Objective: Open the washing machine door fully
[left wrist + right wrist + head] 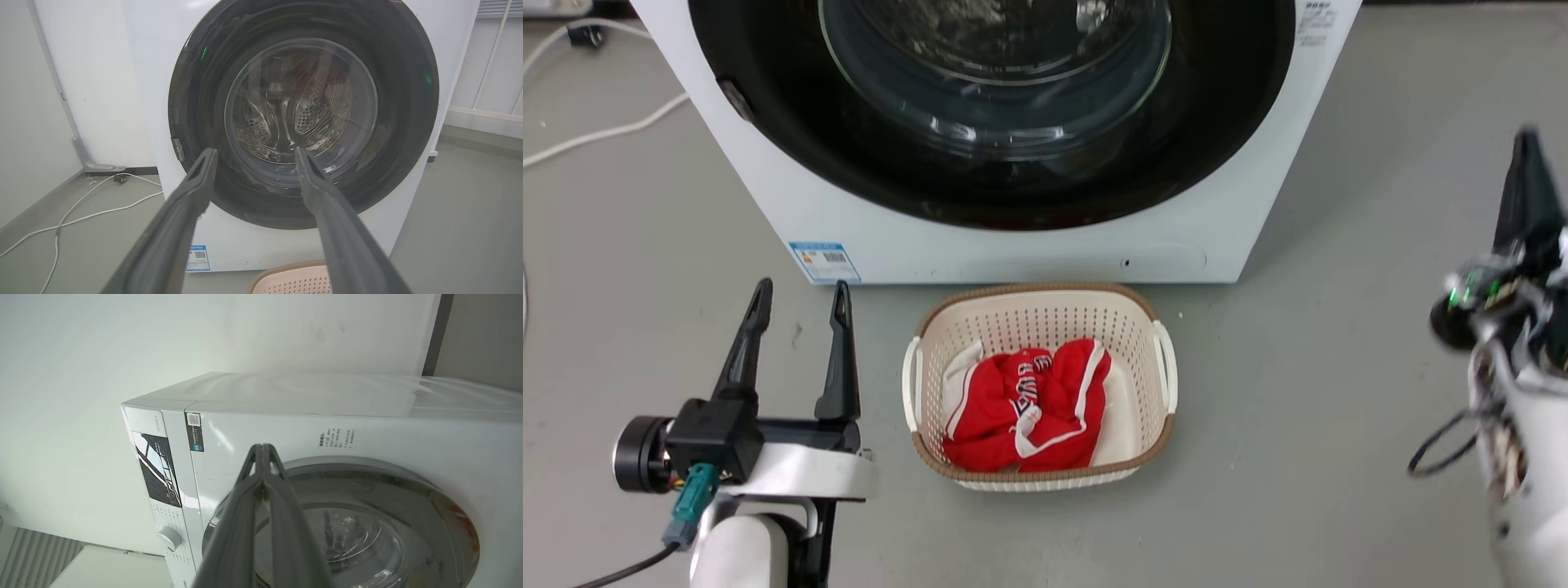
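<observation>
L gripper is seen nearest, low in the head view, fingers spread wide w/ nothing btwn them. In its own wrist view they are aimed at the washing machine door, well apart from it. R gripper is held up at the right, fingers pressed together on nothing; it is blurred in the head view.

Door is seen shut, flush in the front of the washing machine, which stands just behind a laundry basket w/ a red garment in it. Task is judged not yet begun.

Handling (est.): door is taken to be rigid, fairly heavy and hinged. A firm pull is prob. needed to free the latch, then an easy swing. Glossy black ring is expected to be slippery. Glass bowl at centre is to be treated as fragile & not gripped. Small grey tab is seen on the rim, at the left of the left wrist view. It is prob. the pull point, though that can't be confirmed. Hold is best taken there, one finger hooked behind the rim edge. Clearance over the basket can't be told.
</observation>
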{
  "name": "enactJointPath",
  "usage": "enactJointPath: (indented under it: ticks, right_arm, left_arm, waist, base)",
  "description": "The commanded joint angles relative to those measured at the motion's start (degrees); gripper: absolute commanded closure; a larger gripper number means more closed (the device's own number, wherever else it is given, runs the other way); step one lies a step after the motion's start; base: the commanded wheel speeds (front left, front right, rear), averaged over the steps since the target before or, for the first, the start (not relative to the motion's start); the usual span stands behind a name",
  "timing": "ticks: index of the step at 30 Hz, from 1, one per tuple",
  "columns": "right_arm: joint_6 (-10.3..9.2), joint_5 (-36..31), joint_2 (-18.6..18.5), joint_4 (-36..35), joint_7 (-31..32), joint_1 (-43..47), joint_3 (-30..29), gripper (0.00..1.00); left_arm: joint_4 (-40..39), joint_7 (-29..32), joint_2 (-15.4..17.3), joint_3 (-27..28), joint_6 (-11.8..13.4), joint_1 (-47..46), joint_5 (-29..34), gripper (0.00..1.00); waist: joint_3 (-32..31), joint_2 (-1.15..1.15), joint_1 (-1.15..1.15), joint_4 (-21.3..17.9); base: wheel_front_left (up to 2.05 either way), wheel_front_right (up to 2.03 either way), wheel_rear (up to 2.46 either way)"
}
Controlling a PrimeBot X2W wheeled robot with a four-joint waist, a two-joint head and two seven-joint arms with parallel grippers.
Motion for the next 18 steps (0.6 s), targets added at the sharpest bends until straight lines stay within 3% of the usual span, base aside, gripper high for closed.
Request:
enactJointPath:
  ticks: [1, 11, 18]
  right_arm:
    - [0.0, -0.03, -1.48, 1.72, 1.17, -3.27, 0.74, 1.0]
    - [0.01, -2.94, -9.95, 16.54, 12.62, -24.62, 8.21, 1.0]
    - [0.0, -5.24, -10.95, 27.24, 22.87, -37.77, 14.24, 1.0]
  left_arm:
    - [-0.34, -0.14, -0.03, 0.13, -0.04, -1.12, -0.12, 0.0]
    - [-1.71, -0.14, -0.2, -0.84, -0.38, -5.41, -0.57, 0.0]
    - [-1.97, -0.14, -0.26, -1.21, -0.89, -7.51, -0.55, 0.0]
  waist:
    - [1.86, 0.0, -0.01, 0.01]
    - [7.6, 0.0, -0.01, 0.9]
    - [10.26, 0.0, -0.01, 1.87]
  base:
    - [0.0, 0.0, 0.0]
    - [0.0, 0.0, 0.0]
    - [0.0, 0.0, 0.0]
